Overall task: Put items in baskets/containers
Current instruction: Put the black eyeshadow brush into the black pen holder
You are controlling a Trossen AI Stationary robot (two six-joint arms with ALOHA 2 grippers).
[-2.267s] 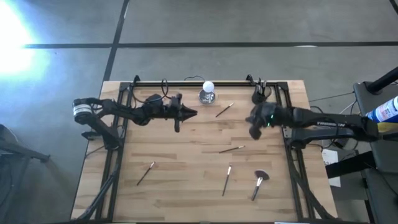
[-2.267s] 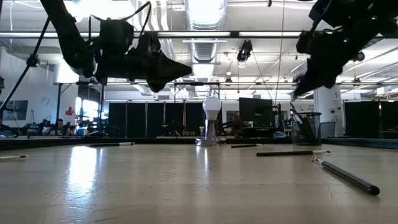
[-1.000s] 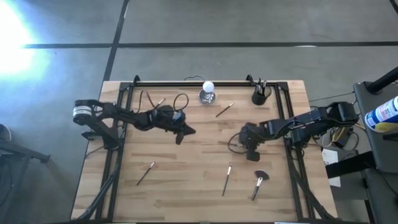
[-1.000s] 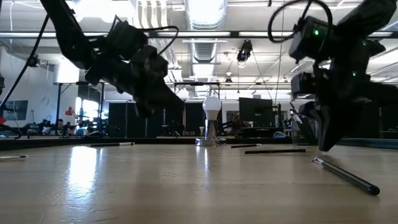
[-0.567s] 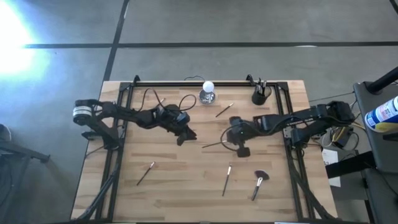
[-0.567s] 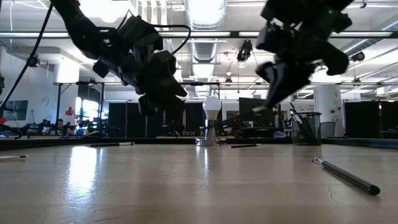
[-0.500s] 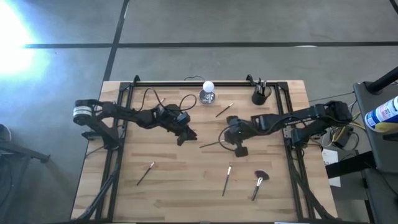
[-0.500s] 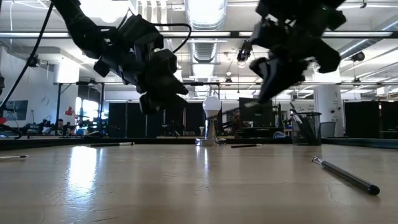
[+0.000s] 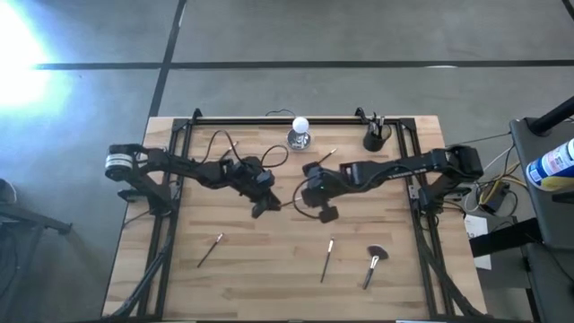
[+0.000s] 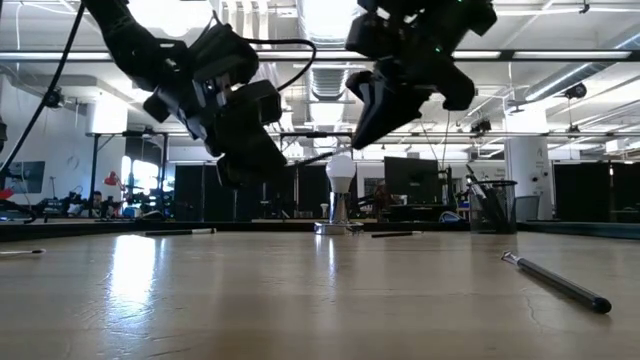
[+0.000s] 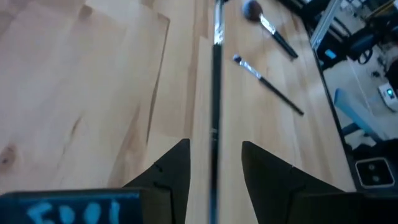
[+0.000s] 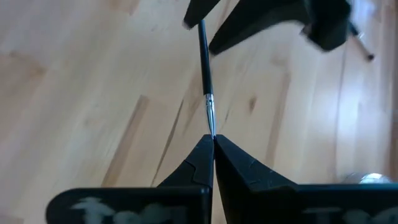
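Observation:
A slim black-handled brush point(image 12: 204, 68) hangs in the air above the table's middle, between my two grippers. My right gripper point(image 12: 212, 140) is shut on its silver end and shows right of centre in the high view point(image 9: 307, 199). My left gripper point(image 11: 214, 165) is open; its fingers stand on either side of the brush's handle end with a gap on each side. The black cup point(image 9: 373, 139) stands at the far right with brushes in it. More brushes lie on the table point(image 9: 324, 159), point(image 9: 210, 250), point(image 9: 328, 260), one with a fan head point(image 9: 374, 265). My right gripper pinches the brush's silver ferrule end point(image 12: 211, 124) between its two fingertips. The brush sticks straight out ahead of the fingers, toward the table's left. It is lifted clear of the table, roughly level, its black handle reaching in between the left gripper's fingers.
A shiny silver object topped with a white ball point(image 9: 299, 136) stands at the far edge's middle. Black frame rails run along the table's left, right and far sides. A long brush point(image 10: 555, 282) lies close in the low view's right.
My right gripper has picked a brush off the table's right middle, raised it clear and carried it toward the table's left, up to my left gripper. My left gripper has tipped downward a little and opened, and the brush's handle now lies between its fingers.

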